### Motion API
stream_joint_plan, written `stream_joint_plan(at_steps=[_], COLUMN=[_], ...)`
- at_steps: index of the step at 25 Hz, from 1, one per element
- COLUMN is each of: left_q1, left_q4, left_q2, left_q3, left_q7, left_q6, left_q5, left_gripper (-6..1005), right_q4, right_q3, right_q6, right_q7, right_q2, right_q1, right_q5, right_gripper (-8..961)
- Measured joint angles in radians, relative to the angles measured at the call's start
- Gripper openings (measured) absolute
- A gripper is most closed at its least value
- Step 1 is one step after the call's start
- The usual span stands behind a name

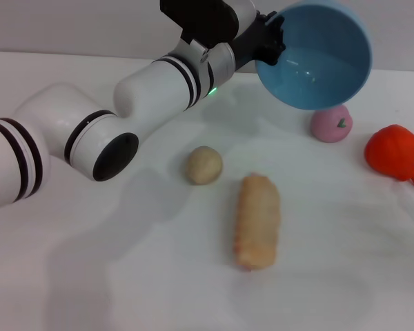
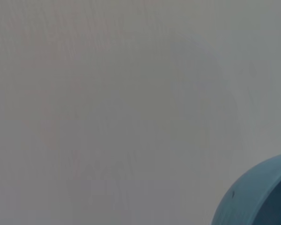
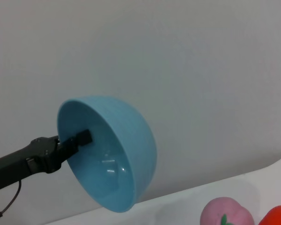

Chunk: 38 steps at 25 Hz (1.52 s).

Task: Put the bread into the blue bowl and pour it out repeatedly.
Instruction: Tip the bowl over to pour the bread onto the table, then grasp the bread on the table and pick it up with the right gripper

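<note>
Nearest the head camera, the bread (image 1: 257, 221) lies lengthwise on the white table (image 1: 345, 276), its ridged side turned toward the robot's left, well apart from everything held in the air. Just beyond it and a little to the left sits a small beige ball (image 1: 204, 165), not touching the loaf. Farther back on the right rest a pink peach-like toy (image 1: 332, 125) and, near the table's right edge, an orange-red toy (image 1: 395, 152). The left arm reaches across from the left side, and the left tool (image 1: 270, 43) is clamped on the rim of the blue bowl (image 1: 316, 55), holding it raised above the far part of the table and tipped steeply so its glossy, empty inside faces back toward the head camera and down. In the right wrist view a dark finger (image 3: 83, 137) presses on the bowl's inner wall at the rim. Of the right tool only a dark tip appears, at the right edge of the head view.
</note>
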Motion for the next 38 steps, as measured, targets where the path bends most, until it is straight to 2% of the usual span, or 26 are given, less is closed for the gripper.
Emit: stream_joint_plan(at_steps=[4, 8, 9, 15, 17, 18, 21, 22, 23, 25, 33, 36, 38], left_q1=[0.0, 0.011, 0.04, 0.1, 0.125, 0.136, 0.162, 0.173, 0.18, 0.203, 0.316, 0.337, 0.341], left_q4=[-0.011, -0.038, -0.097, -0.22, -0.257, -0.28, -0.324, -0.345, -0.359, -0.399, -0.533, -0.557, -0.559], left_q2=[0.003, 0.008, 0.013, 0.023, 0.027, 0.028, 0.026, 0.026, 0.027, 0.029, 0.027, 0.028, 0.028], left_q3=[-0.018, -0.058, -0.149, -0.398, -0.505, -0.571, -0.69, -0.73, -0.756, -0.817, -0.894, -0.904, -0.91], left_q7=[-0.045, -0.053, -0.055, -0.033, 0.002, 0.034, 0.09, 0.097, 0.1, 0.101, 0.101, 0.099, 0.101], left_q6=[-0.033, -0.076, -0.177, -0.489, -0.614, -0.686, -0.836, -0.898, -0.934, -1.02, -1.145, -1.151, -1.152], left_q5=[0.0, 0.0, 0.0, 0.009, 0.011, 0.011, 0.012, 0.012, 0.012, 0.012, 0.006, 0.005, 0.005], left_gripper=[14, 13, 13, 13, 14, 14, 14, 14, 13, 13, 14, 14, 14], right_q4=[-0.003, -0.008, -0.008, -0.02, -0.059, -0.099, -0.22, -0.314, -0.314, -0.396, -0.601, -0.652, -0.665], right_q3=[-0.002, -0.002, -0.002, -0.003, -0.003, -0.003, -0.003, -0.004, -0.004, -0.024, -0.264, -0.397, -0.523], right_q6=[0.001, -0.007, -0.008, -0.002, -0.001, 0.0, 0.0, -0.004, -0.004, -0.013, -0.006, 0.013, 0.012], right_q7=[-0.003, 0.0, 0.001, 0.03, 0.089, 0.144, 0.289, 0.336, 0.336, 0.348, 0.361, 0.39, 0.505], right_q2=[0.004, 0.005, 0.005, 0.006, 0.003, 0.003, 0.008, 0.024, 0.024, 0.038, 0.044, 0.045, 0.043], right_q1=[0.008, 0.048, 0.06, 0.146, 0.177, 0.193, 0.232, 0.252, 0.252, 0.262, 0.301, 0.325, 0.377], right_q5=[-0.023, -0.125, -0.144, -0.244, -0.331, -0.404, -0.597, -0.715, -0.715, -0.78, -0.89, -0.975, -1.099], right_gripper=[455, 455, 455, 456, 456, 456, 456, 456, 456, 456, 456, 455, 475])
